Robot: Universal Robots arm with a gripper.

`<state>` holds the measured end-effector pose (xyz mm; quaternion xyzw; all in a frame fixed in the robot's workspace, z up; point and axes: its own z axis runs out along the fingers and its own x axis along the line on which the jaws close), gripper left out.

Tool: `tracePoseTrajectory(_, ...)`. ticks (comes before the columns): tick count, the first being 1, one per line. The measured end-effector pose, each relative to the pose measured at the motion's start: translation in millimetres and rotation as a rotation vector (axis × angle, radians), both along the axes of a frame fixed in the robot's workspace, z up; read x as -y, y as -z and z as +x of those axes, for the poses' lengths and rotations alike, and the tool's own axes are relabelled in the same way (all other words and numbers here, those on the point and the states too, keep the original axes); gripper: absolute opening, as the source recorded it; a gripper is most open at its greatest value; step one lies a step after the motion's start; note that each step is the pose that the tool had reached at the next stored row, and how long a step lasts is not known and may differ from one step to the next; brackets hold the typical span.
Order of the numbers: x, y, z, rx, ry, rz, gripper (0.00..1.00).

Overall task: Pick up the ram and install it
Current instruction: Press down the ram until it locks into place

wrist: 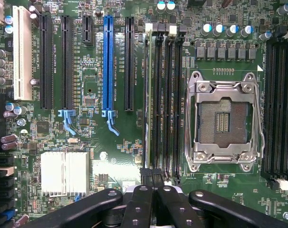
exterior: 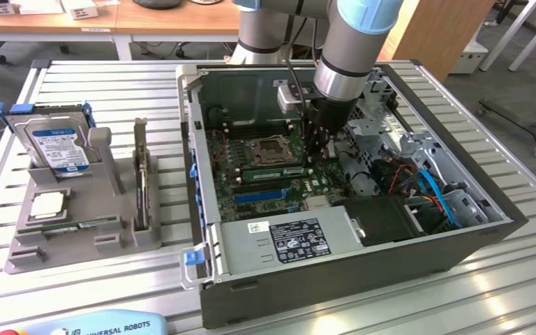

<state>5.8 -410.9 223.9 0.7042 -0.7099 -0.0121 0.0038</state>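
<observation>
The ram is a thin green stick standing on edge in the memory slot farthest from the empty processor socket. In the exterior view the ram lies just below that socket on the motherboard. My gripper is shut, its black fingertips pressed together right over one end of the ram. Whether they touch the stick I cannot tell. In the exterior view the gripper reaches straight down into the open computer case.
A grey tray on the exterior view's left holds a hard drive, a silver processor chip, a flat green strip and an upright dark card. Cables and drive cages crowd the case's right side.
</observation>
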Motion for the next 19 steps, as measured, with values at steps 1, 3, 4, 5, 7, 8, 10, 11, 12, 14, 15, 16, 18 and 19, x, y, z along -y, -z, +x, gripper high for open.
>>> tracePoseTrajectory(1, 0.0, 0.1, 0.0, 0.0, 0.0, 0.0, 0.1)
tracePoseTrajectory(3, 0.0, 0.3, 0.0, 0.0001, 0.0, 0.0, 0.1)
tracePoseTrajectory(4, 0.0, 0.3, 0.0, 0.0, 0.0, -0.0001, 0.1)
tracePoseTrajectory(5, 0.0, 0.3, 0.0, 0.0, 0.0, -0.0001, 0.1)
tracePoseTrajectory(7, 0.0, 0.3, 0.0, 0.0, 0.0, 0.0, 0.1)
tracePoseTrajectory(8, 0.0, 0.3, 0.0, 0.0, 0.0, 0.0, 0.1)
tracePoseTrajectory(10, 0.0, 0.4, 0.0, 0.0001, 0.0, 0.0, 0.1)
tracePoseTrajectory(11, 0.0, 0.4, 0.0, 0.0001, 0.0, 0.0, 0.1)
tracePoseTrajectory(12, 0.0, 0.4, 0.0, 0.0, 0.0, 0.0, 0.1)
tracePoseTrajectory(14, 0.0, 0.4, 0.0, 0.0, 0.0, 0.0, 0.1)
tracePoseTrajectory(15, 0.0, 0.5, 0.0, 0.0, 0.0, 0.0, 0.1)
tracePoseTrajectory(16, 0.0, 0.5, 0.0, 0.0, 0.0, -0.0001, 0.1)
tracePoseTrajectory(18, 0.0, 0.7, 0.0, 0.0001, 0.0, 0.0, 0.1)
tracePoseTrajectory(19, 0.0, 0.7, 0.0, 0.0, 0.0, 0.0, 0.1)
